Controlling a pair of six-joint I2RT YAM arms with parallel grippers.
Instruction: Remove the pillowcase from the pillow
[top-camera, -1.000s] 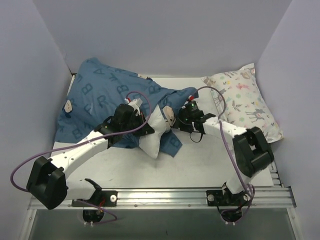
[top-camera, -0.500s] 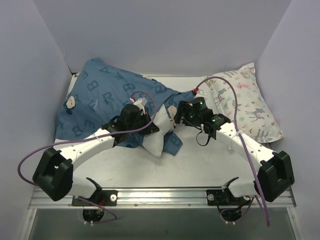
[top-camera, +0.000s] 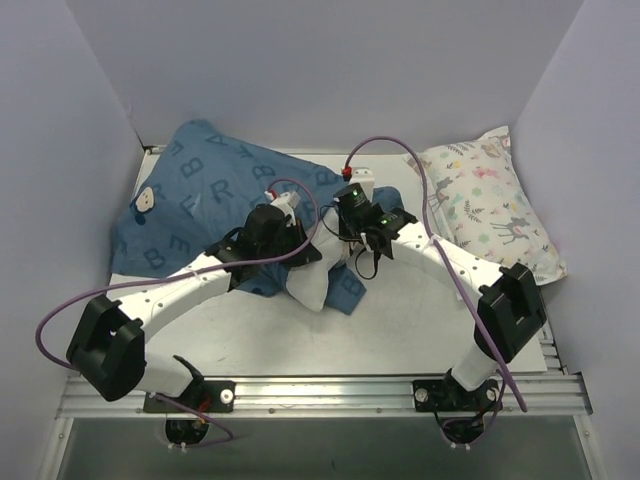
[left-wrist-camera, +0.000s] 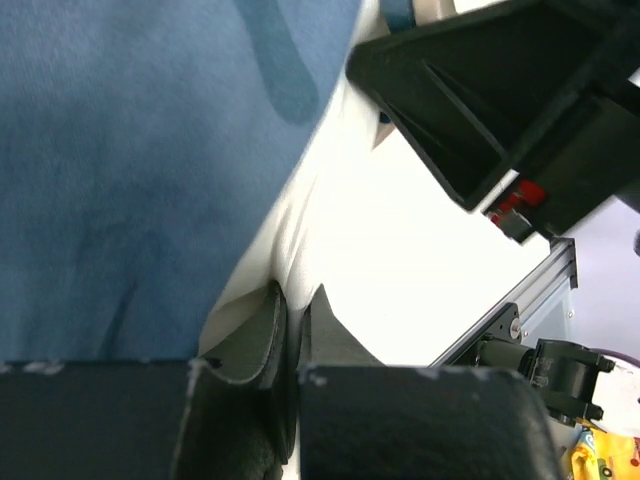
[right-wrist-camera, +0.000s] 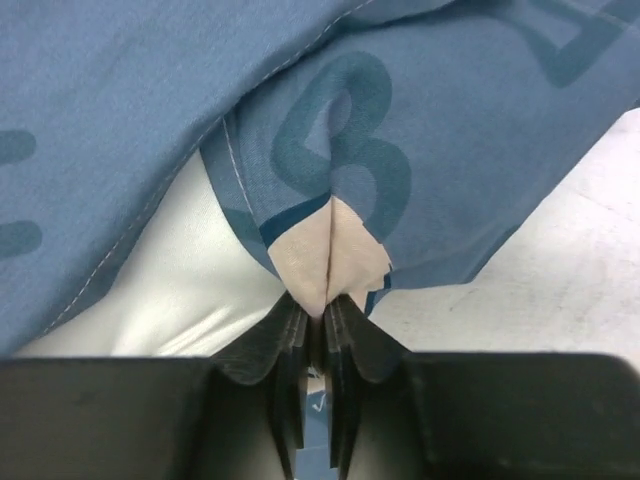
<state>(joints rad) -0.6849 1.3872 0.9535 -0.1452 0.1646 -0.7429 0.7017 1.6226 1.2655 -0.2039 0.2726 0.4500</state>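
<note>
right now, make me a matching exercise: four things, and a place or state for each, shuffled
1 left hand
2 right hand
3 small white deer-print pillow
4 dark-blue letter-printed fabric pillowcase

A lies apart, far right
B shut on the pillowcase edge
C shut on the plain white stuffed pillow
D spread across the far left

Pairs: 1-C, 2-B, 3-A, 4-D

The pillowcase (top-camera: 200, 195) lies across the worktop (top-camera: 400, 325) at rear left, the pillow (top-camera: 312, 287) poking from its near-right end — a second pillow (top-camera: 490, 205) well apart, right.
</note>
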